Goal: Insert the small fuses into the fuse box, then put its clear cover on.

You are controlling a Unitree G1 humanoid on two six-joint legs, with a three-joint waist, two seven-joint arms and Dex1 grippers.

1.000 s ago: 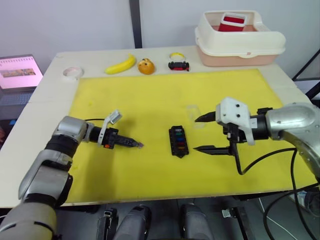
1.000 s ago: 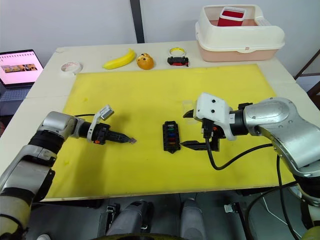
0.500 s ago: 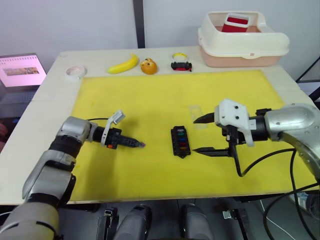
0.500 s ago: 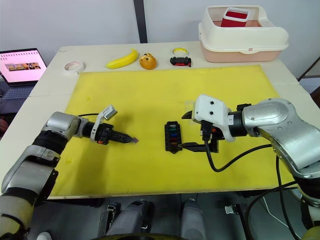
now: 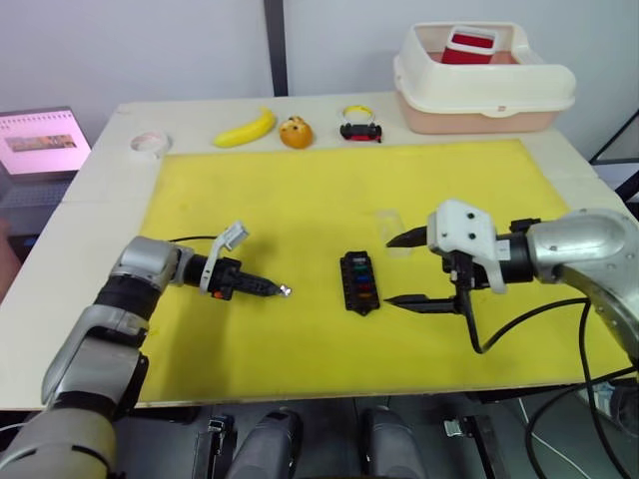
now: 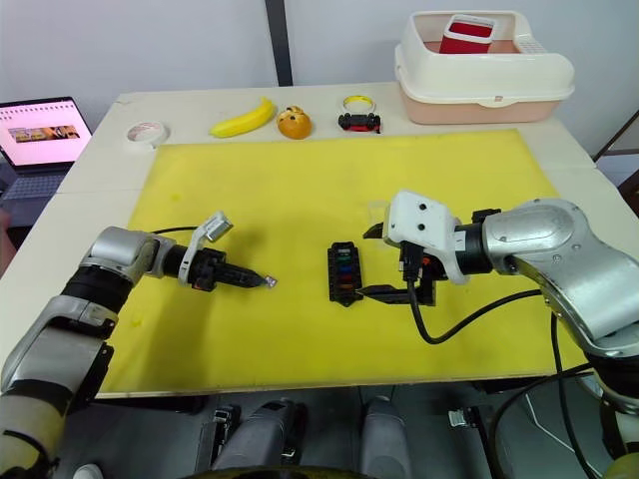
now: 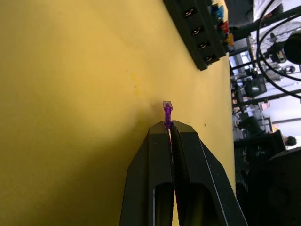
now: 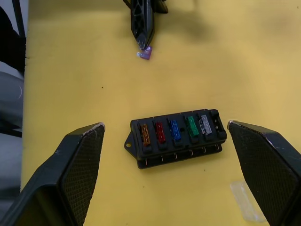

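Note:
The black fuse box (image 5: 358, 282) lies in the middle of the yellow mat (image 5: 300, 190). It holds orange, red, blue, green and grey fuses (image 8: 175, 130) in a row, and the end slot beside the grey one is empty. My left gripper (image 5: 276, 289) is shut on a purple fuse (image 7: 167, 110), which sticks out past the tips just above the mat, left of the box. My right gripper (image 5: 389, 269) stands open just right of the box, its fingers spread less wide than the box is long. The clear cover (image 5: 393, 234) lies flat on the mat by the upper right finger.
Along the table's far edge lie a tape roll (image 5: 148, 143), a banana (image 5: 246, 128), an orange toy (image 5: 292, 132) and a black-and-red toy car (image 5: 359, 129). A cream tub (image 5: 482, 80) with a red container stands at the back right. A laptop (image 5: 40, 143) sits at far left.

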